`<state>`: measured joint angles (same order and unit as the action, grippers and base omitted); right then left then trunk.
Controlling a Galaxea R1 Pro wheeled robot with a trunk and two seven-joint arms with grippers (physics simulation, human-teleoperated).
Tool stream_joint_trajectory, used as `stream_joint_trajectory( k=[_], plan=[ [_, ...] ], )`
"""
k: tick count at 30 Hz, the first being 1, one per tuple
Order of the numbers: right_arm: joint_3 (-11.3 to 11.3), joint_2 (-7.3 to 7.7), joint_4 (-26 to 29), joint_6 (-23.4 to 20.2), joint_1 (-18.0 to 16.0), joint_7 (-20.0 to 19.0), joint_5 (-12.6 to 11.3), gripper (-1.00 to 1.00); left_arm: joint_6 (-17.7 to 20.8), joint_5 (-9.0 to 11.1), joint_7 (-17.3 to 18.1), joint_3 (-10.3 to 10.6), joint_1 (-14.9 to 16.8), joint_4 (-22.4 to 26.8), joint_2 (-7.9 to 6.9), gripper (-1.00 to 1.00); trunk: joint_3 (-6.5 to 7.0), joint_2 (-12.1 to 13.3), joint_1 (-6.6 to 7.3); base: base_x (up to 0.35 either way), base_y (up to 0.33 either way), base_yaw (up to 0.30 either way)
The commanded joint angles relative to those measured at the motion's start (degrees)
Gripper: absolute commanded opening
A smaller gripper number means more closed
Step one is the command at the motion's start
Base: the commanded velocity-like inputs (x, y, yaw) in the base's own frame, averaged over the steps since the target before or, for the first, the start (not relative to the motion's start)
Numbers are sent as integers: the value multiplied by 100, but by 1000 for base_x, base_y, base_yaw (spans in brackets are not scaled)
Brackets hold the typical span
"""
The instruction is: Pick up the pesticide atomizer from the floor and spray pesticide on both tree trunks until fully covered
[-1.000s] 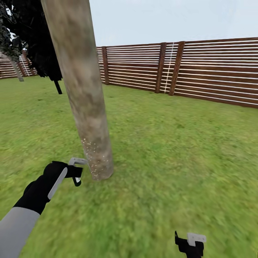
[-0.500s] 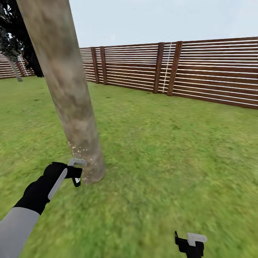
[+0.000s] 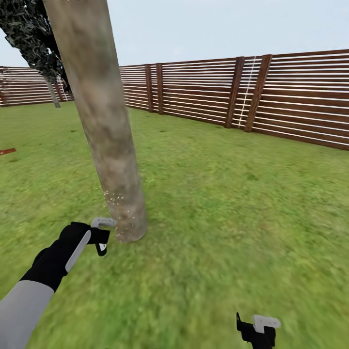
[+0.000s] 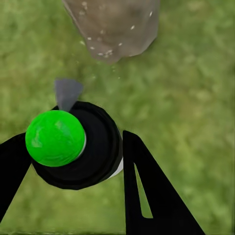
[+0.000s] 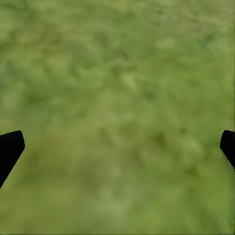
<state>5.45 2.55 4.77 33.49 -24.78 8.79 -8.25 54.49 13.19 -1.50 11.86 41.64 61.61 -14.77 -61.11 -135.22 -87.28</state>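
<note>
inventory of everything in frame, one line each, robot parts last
tree trunk: 1, mottled beige-grey with pale specks near its base, left of centre on the grass
pesticide atomizer: 1, black body with green top, between the left gripper's fingers, close to the trunk's base
dark tree: 1, dark foliage, far left by the fence
fence: 1, brown horizontal slats, across the background
grass: green, all the ground
left gripper: black, shut on the atomizer
right gripper: black, open over bare grass
</note>
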Motion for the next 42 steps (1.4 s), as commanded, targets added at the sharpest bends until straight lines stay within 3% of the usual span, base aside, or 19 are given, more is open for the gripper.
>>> stream_joint_trajectory(
  k=[1, 4, 5, 7, 17, 37, 42],
  plan=[
    [0, 0, -1, 0, 0, 2, -1, 100, 0, -6, -1, -2, 0, -2, 0, -100, 0, 0, 0, 50, -273, 211],
    [0, 0, 4, 0, 0, 0, 0, 100, -36, -5, -1, -65, 1, -226, 2, -100, 0, 0, 0, 97, -273, 48],
    [0, 0, 2, 0, 0, 1, -1, 100, -176, -18, 0, -297, 2, -325, 7, -100, 0, 0, 0, 118, -273, 6],
    [0, 0, -2, 0, 0, 1, 2, 100, -286, -54, -7, -476, 1, -376, 9, -100, 0, 0, 0, 120, -273, 1],
    [0, 0, -1, 0, 0, 1, 1, 100, -290, -53, -282, -466, 1, -378, 18, -100, 0, 0, 0, 33, -273, 147],
    [4, 0, 0, 0, 0, 0, 4, 100, -290, -53, -290, -474, -2, -378, 18, -100, 0, 0, 0, 1, -273, 274],
    [0, 0, 1, 0, 0, 0, 2, 100, -292, -53, -290, -474, -2, -378, 18, -100, 0, 0, 0, 105, -273, 40]
  ],
)
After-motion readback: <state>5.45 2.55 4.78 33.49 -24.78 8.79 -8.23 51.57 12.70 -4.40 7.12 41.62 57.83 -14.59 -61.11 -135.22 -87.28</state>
